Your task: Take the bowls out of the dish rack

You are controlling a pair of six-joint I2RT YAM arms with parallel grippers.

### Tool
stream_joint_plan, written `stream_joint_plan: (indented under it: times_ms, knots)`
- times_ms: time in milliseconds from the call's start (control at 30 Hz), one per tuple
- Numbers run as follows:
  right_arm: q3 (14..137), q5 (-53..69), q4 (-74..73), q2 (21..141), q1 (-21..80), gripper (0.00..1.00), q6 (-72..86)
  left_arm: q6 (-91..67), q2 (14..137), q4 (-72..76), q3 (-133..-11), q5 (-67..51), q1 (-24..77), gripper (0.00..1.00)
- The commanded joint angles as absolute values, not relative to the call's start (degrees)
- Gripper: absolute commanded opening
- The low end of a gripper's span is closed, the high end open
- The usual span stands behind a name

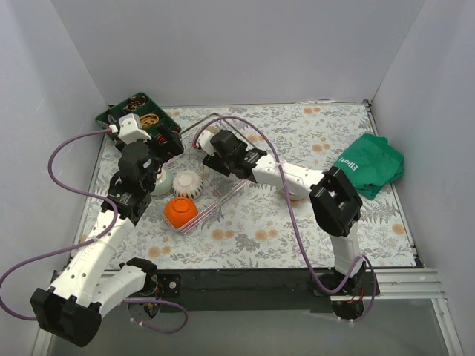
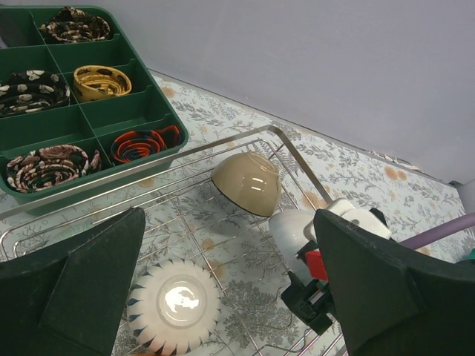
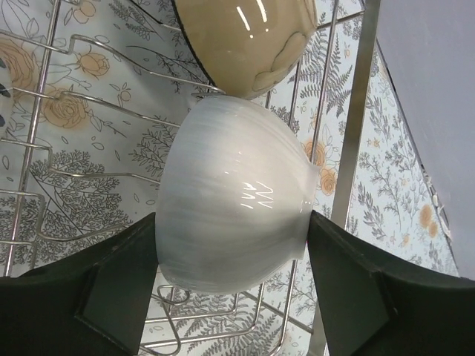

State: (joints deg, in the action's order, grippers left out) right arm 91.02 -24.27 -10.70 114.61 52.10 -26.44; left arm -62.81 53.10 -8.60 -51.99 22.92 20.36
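Note:
The silver wire dish rack [image 1: 217, 202] lies on the floral table, and also shows in the left wrist view [image 2: 223, 148] and the right wrist view [image 3: 355, 133]. In it are an orange bowl [image 1: 180, 213], a white bowl with dark toothed rim [image 1: 188, 182] [image 2: 174, 304], a beige bowl [image 2: 247, 183] [image 3: 241, 41] and a plain white bowl [image 3: 234, 200] [image 2: 291, 230]. My right gripper [image 1: 205, 152] [image 3: 234, 289] is shut on the plain white bowl, one finger on each side. My left gripper [image 1: 162, 154] [image 2: 234, 297] is open and empty above the rack, over the toothed bowl.
A green compartment tray [image 1: 111, 115] [image 2: 167, 119] of coiled bands sits at the back left, touching the rack. A green cloth [image 1: 371, 165] lies at the right. A pale round object [image 1: 163, 183] sits partly under the left arm. Grey walls enclose the table.

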Motion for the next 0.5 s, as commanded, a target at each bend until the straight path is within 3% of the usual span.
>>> stream_joint_plan:
  times_ms: [0,100,467]
  knots:
    - [91.76,-22.24,-10.55,108.28,50.72,0.06,-19.71,-61.70,51.86,-7.65,-51.68,21.62,20.04,0.98]
    - [91.67,-19.17,-10.63,106.62,49.14,0.01,-15.58,-61.52,51.94,-7.56,-51.59,21.18,20.04,0.98]
    - [90.79,-15.65,-10.72,101.70,46.14,0.01,-8.62,-61.17,53.61,-7.12,-51.50,18.20,20.04,0.98]
